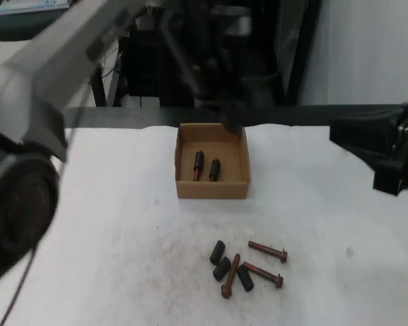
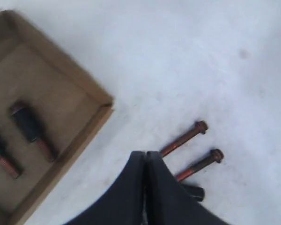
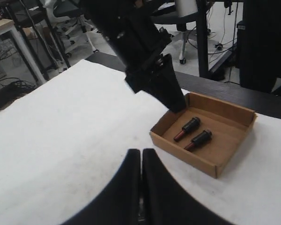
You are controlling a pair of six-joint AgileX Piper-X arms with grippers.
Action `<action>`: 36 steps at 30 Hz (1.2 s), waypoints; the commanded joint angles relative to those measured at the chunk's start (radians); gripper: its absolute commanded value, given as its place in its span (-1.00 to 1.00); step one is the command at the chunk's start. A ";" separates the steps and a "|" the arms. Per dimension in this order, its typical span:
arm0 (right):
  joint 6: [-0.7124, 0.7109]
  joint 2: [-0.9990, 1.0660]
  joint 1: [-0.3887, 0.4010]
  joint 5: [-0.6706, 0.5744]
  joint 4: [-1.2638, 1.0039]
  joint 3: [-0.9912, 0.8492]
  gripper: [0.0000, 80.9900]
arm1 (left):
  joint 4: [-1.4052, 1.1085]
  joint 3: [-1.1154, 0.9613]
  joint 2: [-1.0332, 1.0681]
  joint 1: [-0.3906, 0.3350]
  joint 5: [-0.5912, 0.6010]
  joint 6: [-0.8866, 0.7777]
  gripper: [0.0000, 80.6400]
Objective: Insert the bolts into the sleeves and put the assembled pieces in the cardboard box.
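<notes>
Your left gripper (image 2: 146,158) is hanging with its two black fingers pressed flat together. In the high view it's hovering right at the far edge of the shallow brown cardboard box (image 1: 211,189), by the corner on the right arm's side. Your right gripper (image 3: 141,157) is looking the same, fingers squeezed against each other. It's sitting well off to the right of the box, above the white cloth (image 1: 102,224) that's covering the bench.

Inside the box you're getting two assembled pieces lying side by side, near each other but apart. Each one is a rusty red bolt wearing a black sleeve, one here (image 1: 198,163) and the other beside it (image 1: 215,168).

The loose parts are lying in a little cluster on the cloth, on the near side of the box and well apart from it. There are three rusty reddish-brown bolts (image 1: 267,250) (image 1: 262,274) (image 1: 230,275) and three short black cylindrical sleeves (image 1: 217,252) (image 1: 222,268) (image 1: 245,277). The third bolt is lying tucked between the last two sleeves, and the other two bolts are lying on the right side of the cluster.
</notes>
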 commanded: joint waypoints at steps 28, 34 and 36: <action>-0.150 -0.093 -0.135 0.152 0.303 -0.006 -0.98 | -0.186 0.257 0.011 -0.199 -0.152 0.559 0.00; -0.150 -0.148 -0.170 0.213 0.317 -0.006 -0.98 | -0.182 0.261 0.053 -0.215 -0.148 0.560 0.00; -0.150 -0.155 -0.170 0.213 0.334 -0.006 -0.98 | -0.180 0.263 0.071 -0.228 -0.148 0.560 0.00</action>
